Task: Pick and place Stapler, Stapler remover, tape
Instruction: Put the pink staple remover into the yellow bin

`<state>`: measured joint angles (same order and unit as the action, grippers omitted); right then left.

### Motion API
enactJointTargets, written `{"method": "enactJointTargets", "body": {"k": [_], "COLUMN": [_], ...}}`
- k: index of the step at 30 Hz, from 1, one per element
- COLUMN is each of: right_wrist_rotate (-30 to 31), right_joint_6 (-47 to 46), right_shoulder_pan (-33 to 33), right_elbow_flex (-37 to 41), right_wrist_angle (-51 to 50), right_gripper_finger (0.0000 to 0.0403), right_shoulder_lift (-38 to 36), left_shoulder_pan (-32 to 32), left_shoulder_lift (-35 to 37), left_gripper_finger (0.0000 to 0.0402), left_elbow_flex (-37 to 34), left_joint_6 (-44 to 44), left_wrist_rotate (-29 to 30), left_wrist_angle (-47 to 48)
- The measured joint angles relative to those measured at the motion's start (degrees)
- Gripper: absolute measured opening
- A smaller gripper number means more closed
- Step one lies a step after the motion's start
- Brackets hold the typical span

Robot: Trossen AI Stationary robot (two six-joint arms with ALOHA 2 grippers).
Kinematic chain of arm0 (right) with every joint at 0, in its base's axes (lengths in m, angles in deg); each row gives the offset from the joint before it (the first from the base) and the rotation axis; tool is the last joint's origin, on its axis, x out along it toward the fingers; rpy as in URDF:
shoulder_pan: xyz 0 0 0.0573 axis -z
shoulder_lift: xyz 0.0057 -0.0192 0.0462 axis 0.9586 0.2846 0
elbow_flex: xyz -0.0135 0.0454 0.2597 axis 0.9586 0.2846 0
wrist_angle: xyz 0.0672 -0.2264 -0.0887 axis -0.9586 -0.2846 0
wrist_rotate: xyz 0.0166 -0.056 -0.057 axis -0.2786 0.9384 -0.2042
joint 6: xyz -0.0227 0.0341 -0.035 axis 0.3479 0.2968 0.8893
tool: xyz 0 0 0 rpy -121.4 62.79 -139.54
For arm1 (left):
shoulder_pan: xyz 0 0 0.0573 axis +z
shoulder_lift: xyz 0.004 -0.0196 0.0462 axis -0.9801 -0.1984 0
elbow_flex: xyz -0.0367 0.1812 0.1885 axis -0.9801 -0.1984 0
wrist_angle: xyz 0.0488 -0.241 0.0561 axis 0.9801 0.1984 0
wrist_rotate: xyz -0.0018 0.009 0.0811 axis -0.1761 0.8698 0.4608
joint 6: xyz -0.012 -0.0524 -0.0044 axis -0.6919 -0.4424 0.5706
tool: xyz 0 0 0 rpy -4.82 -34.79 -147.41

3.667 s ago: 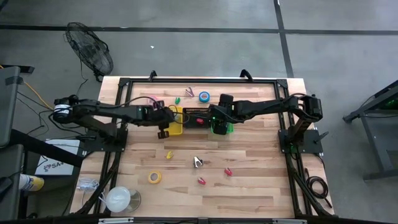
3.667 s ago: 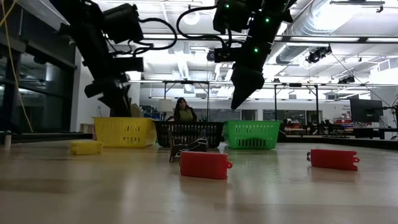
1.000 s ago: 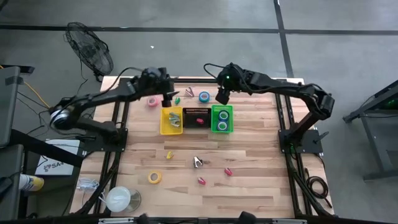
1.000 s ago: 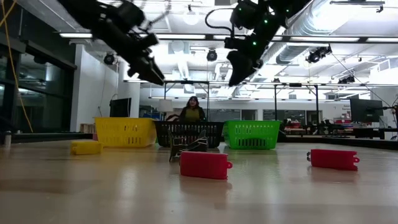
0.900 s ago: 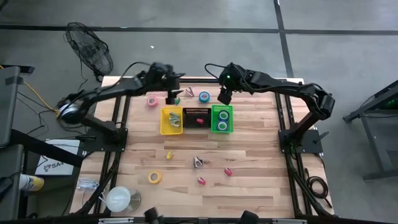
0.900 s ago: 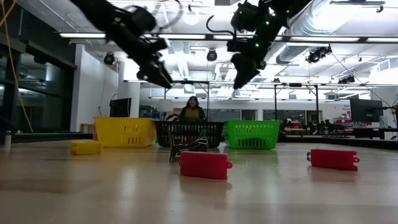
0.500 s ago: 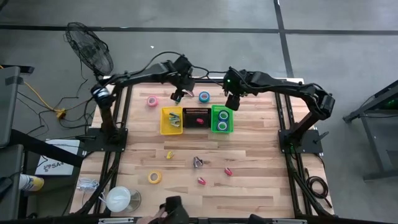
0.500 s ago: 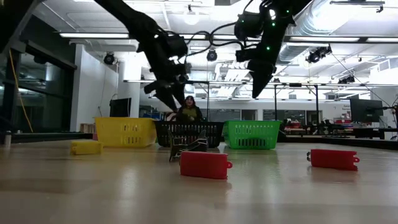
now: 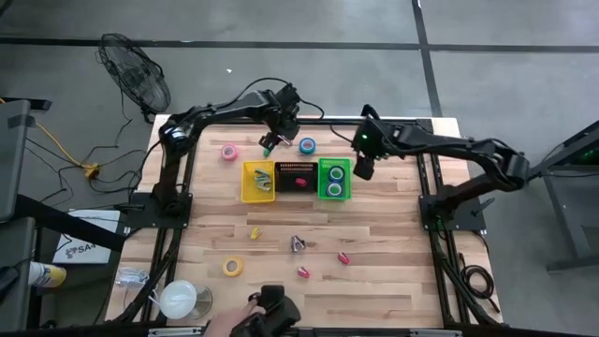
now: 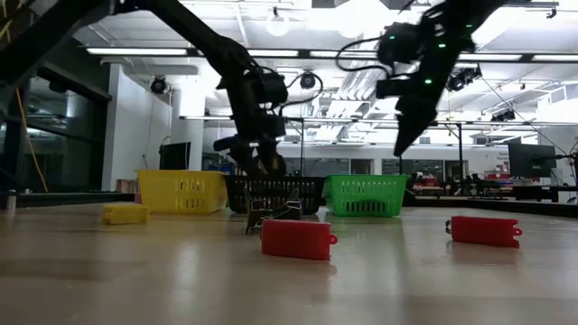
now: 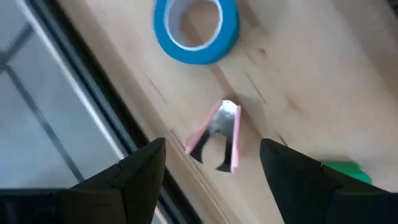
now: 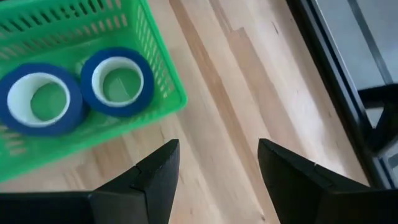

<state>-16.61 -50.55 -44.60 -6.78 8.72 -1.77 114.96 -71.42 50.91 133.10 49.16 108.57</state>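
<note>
Lighting even and bright overall, coming from ceiling strip lights (image 10: 271, 51) visible in low view, some blown out to white glare. Arms there read as near-silhouettes against bright hall. Tabletop (image 10: 181, 280) in foreground soft, out of focus, slight sheen. High view flat, shadows short and faint, small details tiny. Left wrist view pretty blurry: blue tape roll (image 11: 196, 28) and pink stapler remover (image 11: 217, 135) smeared. Right wrist view sharper, green basket (image 12: 155, 81) mesh crisp, own fingers soft-edged.
</note>
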Motion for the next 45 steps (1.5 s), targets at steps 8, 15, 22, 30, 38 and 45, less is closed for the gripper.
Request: {"method": "enactJointTargets", "body": {"k": [8, 15, 22, 30, 38, 45], "right_wrist_rotate": [-0.4, -2.7, -2.7, -2.7, -2.9, -2.6], "right_joint_6": [-3.8, -4.4, -4.2, -4.1, -4.3, -4.4], "right_shoulder_pan": [0.0, 0.0, 0.0, 0.0, 0.0, 0.0], "right_elbow_flex": [9.5, 13.5, 13.7, 13.7, 13.7, 13.7], "right_wrist_angle": [2.2, 2.0, 0.7, 0.7, 0.6, 0.7], "right_gripper_finger": [0.0209, 0.0209, 0.0209, 0.0209, 0.0209, 0.0209], "right_shoulder_lift": [-12.4, -20.1, -22.6, -22.6, -22.5, -22.5], "left_shoulder_pan": [0.0, 0.0, 0.4, 0.3, 0.3, 0.3], "left_shoulder_lift": [-6.7, -10.1, -11.0, -11.0, -14.2, -14.8], "left_gripper_finger": [0.0256, 0.0256, 0.0256, 0.0257, 0.0257, 0.0257], "left_elbow_flex": [8.8, 12.6, 12.7, 12.6, 12.6, 12.7], "left_joint_6": [1.2, 2.6, 2.8, 4.7, 6.9, 7.6], "left_wrist_rotate": [1.7, 2.6, 4.5, 4.4, 5.0, 6.3], "left_wrist_angle": [6.7, 9.6, 11.9, 9.3, 10.2, 10.0]}}
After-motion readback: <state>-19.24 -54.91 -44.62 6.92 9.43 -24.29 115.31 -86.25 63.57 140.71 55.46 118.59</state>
